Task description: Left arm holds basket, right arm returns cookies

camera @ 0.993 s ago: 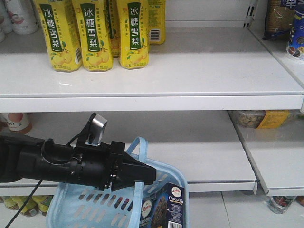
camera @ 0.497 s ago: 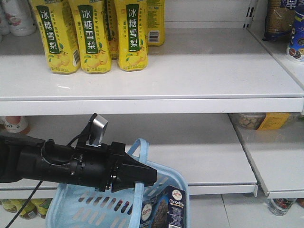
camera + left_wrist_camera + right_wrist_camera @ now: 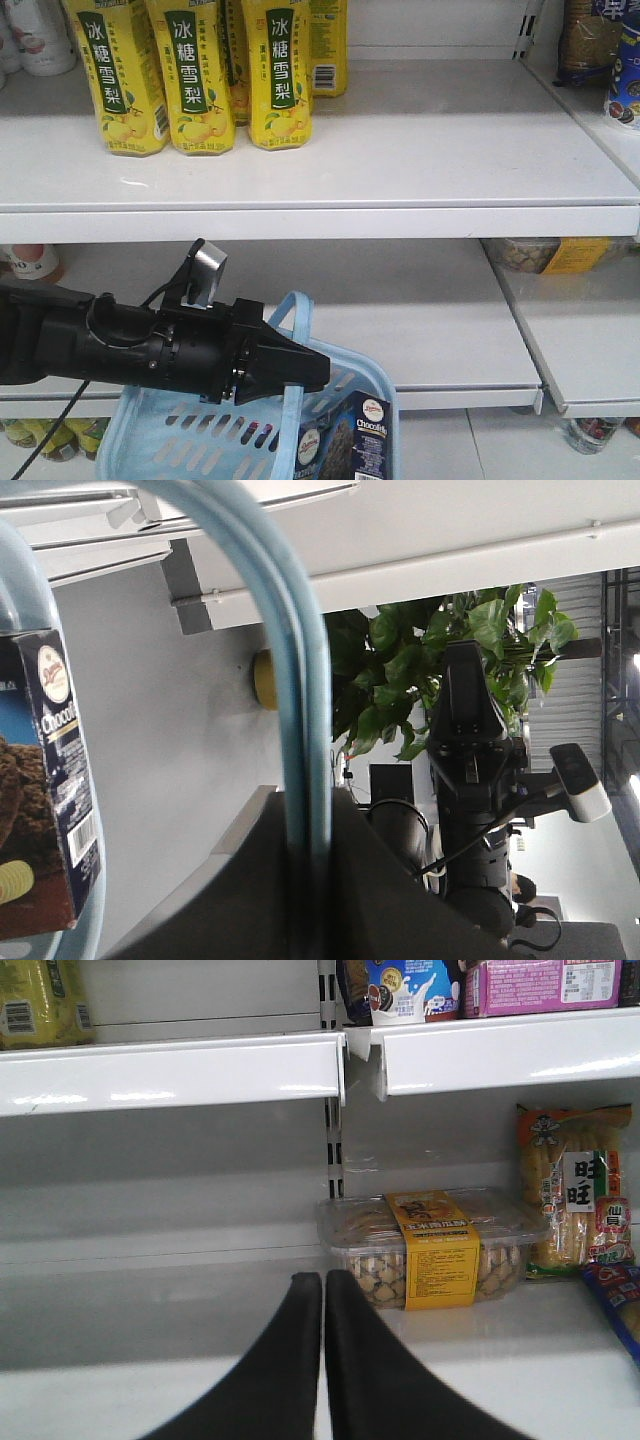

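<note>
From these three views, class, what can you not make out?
Cookies: front view, bottom edge cuts the box; left wrist view, left edge cuts it.
Basket: floor hidden, front view, by left arm and bottom edge.
Right gripper: right wrist view, its base runs off the bottom edge.

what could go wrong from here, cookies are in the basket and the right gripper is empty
1. The basket is held by its thin handle pinched in the left gripper; it may swing or slip when reached into.
2. The cookies stand in a corner near that handle, so the right gripper, shut and facing the shelf, might bump it.
</note>
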